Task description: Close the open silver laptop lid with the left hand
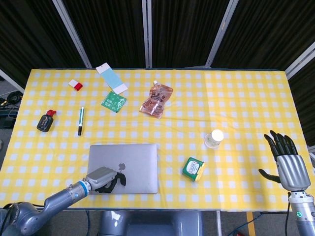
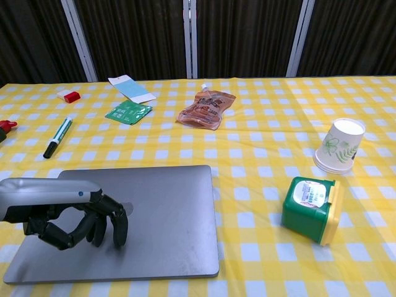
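Two robot hands in view. Left robot hand (image 2: 74, 216) sits over the near-left part of the silver laptop (image 2: 161, 216), fingers (image 2: 117, 226) curled downward with tips on or just above the lid; contact cannot be told for certain. It holds nothing. Laptop lid lies flat down on its base, fully closed, logo showing in the head view (image 1: 120, 166). Laptop rests on the counter (image 1: 236, 98) near its front edge, left of centre, on a yellow-and-white checked cloth.

Right robot hand (image 1: 288, 164) is well apart from the laptop, off at the counter's far right edge, fingers spread and level, holding nothing.

Placed from the laptop:
- green tub with yellow lid (image 2: 309, 209), on its side, just right of the laptop.
- paper cup (image 2: 337, 145), upside down, farther right and a little back, beyond the tub.
- reddish snack pouch (image 2: 207, 108), behind the laptop, toward the counter's middle.
- green sachet (image 2: 128, 112), behind the laptop, left of the pouch.
- pale blue card (image 2: 131, 88), farther back than the sachet.
- green-and-white marker pen (image 2: 57, 137), behind the laptop's left corner.
- small red-and-white block (image 2: 68, 96), far back left.
- black item with red cap (image 1: 46, 121), left of the pen, near the counter's left edge.
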{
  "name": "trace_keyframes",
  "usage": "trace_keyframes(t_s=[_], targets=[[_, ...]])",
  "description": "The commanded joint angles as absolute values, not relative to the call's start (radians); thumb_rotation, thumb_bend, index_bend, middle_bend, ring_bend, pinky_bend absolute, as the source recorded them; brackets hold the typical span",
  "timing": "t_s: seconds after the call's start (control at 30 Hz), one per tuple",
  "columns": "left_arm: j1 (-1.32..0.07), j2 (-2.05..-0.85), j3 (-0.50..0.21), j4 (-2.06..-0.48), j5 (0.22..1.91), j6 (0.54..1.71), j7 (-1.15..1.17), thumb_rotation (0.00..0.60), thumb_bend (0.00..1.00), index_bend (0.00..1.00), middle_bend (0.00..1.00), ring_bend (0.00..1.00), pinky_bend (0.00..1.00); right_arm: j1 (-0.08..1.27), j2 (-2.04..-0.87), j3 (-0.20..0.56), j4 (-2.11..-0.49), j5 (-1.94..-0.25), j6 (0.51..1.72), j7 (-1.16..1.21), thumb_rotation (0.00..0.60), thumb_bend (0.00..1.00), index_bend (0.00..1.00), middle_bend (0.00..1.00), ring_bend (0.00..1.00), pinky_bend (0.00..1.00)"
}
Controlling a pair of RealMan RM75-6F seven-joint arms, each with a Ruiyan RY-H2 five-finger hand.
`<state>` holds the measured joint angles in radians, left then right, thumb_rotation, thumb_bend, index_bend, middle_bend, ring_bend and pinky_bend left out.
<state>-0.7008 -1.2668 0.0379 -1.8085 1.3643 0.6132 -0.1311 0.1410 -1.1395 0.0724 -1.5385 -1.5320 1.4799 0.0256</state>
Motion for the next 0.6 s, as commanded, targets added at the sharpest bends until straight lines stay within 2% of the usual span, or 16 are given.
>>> trace_keyframes(t_s=[0.03, 0.13, 0.23, 0.27, 0.3, 0.33, 0.37, 0.4, 0.6], targets=[[-0.653, -1.222, 0.020, -1.854, 1.477, 0.756, -0.203, 0.600, 1.00, 0.36, 0.32, 0.39, 0.34, 0.141, -1.140, 0.073, -1.538, -1.532, 1.478, 0.026, 0.600, 0.00, 0.00, 0.00, 0.00, 0.00], [-0.627, -1.179, 0.011, -1.876, 1.547, 0.853, -0.242, 0.600, 1.00, 0.36, 0.31, 0.38, 0.33, 0.142, -1.140, 0.072, -1.538, -1.533, 1.477, 0.025, 0.600, 0.00, 0.00, 0.00, 0.00, 0.00], [-0.574, -1.100, -0.011, -1.882, 1.599, 1.009, -0.218, 0.600, 0.98, 0.30, 0.21, 0.28, 0.25, 0.142, -1.141, 0.070, -1.541, -1.540, 1.478, 0.023, 0.600, 0.00, 0.00, 0.00, 0.00, 0.00], [-0.552, -1.078, -0.014, -1.890, 1.591, 1.049, -0.185, 0.600, 0.87, 0.23, 0.13, 0.20, 0.18, 0.142, -1.141, 0.070, -1.542, -1.542, 1.479, 0.022, 0.600, 0.00, 0.00, 0.00, 0.00, 0.00], [-0.539, -1.069, -0.016, -1.893, 1.580, 1.069, -0.159, 0.600, 0.63, 0.13, 0.06, 0.11, 0.10, 0.142, -1.141, 0.069, -1.544, -1.543, 1.480, 0.020, 0.600, 0.00, 0.00, 0.00, 0.00, 0.00], [-0.518, -1.060, -0.021, -1.896, 1.556, 1.099, -0.112, 0.600, 0.43, 0.07, 0.03, 0.06, 0.05, 0.141, -1.141, 0.069, -1.545, -1.544, 1.481, 0.018, 0.600, 0.00, 0.00, 0.00, 0.00, 0.00], [-0.486, -1.060, -0.032, -1.896, 1.522, 1.155, -0.040, 0.600, 0.17, 0.01, 0.00, 0.01, 0.01, 0.140, -1.140, 0.068, -1.548, -1.547, 1.483, 0.016, 0.600, 0.00, 0.00, 0.00, 0.00, 0.00], [-0.458, -1.070, -0.040, -1.892, 1.502, 1.206, 0.016, 0.600, 0.02, 0.00, 0.00, 0.00, 0.00, 0.139, -1.138, 0.066, -1.551, -1.548, 1.482, 0.011, 0.600, 0.00, 0.00, 0.00, 0.00, 0.00], [-0.317, -1.080, -0.021, -1.907, 1.433, 1.403, 0.204, 0.600, 0.00, 0.00, 0.00, 0.00, 0.00, 0.137, -1.127, 0.060, -1.571, -1.551, 1.477, -0.017, 0.600, 0.00, 0.00, 0.00, 0.00, 0.00]])
